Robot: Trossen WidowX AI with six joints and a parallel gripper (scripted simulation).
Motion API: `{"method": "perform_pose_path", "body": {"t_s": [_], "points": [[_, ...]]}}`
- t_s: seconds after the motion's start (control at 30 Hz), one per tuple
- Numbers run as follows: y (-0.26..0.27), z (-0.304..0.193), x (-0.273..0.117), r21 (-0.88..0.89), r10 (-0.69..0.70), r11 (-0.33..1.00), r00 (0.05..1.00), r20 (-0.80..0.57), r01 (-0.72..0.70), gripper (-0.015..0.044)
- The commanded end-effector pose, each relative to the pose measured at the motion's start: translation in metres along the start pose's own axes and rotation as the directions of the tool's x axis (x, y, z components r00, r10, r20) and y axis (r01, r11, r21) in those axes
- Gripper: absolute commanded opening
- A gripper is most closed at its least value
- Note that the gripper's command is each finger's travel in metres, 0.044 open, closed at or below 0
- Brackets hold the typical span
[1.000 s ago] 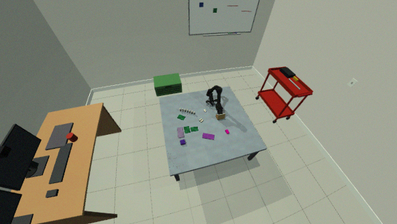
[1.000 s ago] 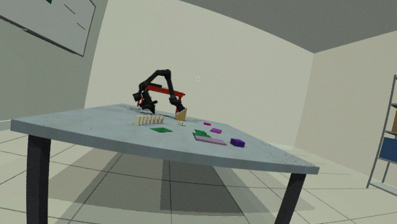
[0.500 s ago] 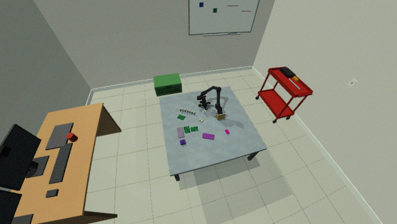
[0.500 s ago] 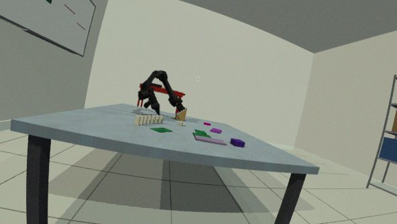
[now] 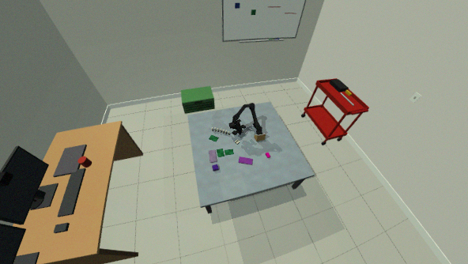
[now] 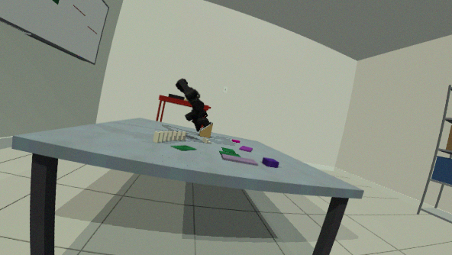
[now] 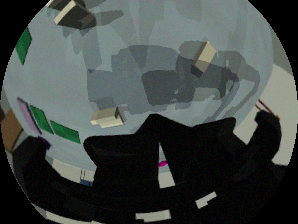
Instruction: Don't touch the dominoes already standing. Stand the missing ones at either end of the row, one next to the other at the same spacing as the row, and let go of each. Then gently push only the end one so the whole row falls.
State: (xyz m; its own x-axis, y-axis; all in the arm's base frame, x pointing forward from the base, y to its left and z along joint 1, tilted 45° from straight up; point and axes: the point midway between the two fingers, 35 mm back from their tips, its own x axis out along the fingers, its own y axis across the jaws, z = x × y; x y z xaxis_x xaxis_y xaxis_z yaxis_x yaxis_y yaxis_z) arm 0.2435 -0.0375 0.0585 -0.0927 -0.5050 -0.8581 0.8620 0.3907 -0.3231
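Note:
A row of several cream dominoes [image 5: 213, 129] [image 6: 156, 137] stands upright and evenly spaced; part of its near end shows at the top left of the wrist view [image 7: 65, 13]. A loose domino [image 5: 237, 141] [image 6: 207, 140] [image 7: 107, 117] lies on the table off the row's right end. Another loose domino [image 7: 204, 57] shows at the upper right of the wrist view; in the top view the arm hides it. My gripper [image 5: 238, 130] [image 7: 153, 117] is shut and empty, above the table just right of the row. Its exact height is unclear.
Green cards [image 5: 213, 138] [image 6: 183, 147] [image 7: 65, 131], a pale purple slab [image 5: 213, 156] [image 6: 239, 159], a dark purple block [image 5: 215, 167] [image 6: 270, 162], a purple slab [image 5: 245, 160] and a pink piece [image 5: 268, 155] lie toward the front. A tan block [image 5: 259, 137] [image 6: 206, 130] is by the arm's base.

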Motion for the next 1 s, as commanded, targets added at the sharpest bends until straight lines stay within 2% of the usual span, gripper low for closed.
{"method": "perform_pose_path", "body": {"t_s": [0.0, 0.2, 0.97], "points": [[0.014, -0.026, -0.002, -0.057, -0.013, 0.998, 0.995, 0.101, 0.018, 0.0], [0.034, -0.063, -0.011, -0.11, 0.033, 0.994, 0.957, 0.287, -0.001, 0.0], [0.034, -0.064, -0.012, -0.111, 0.035, 0.994, 0.955, 0.293, -0.003, 0.0]]}}
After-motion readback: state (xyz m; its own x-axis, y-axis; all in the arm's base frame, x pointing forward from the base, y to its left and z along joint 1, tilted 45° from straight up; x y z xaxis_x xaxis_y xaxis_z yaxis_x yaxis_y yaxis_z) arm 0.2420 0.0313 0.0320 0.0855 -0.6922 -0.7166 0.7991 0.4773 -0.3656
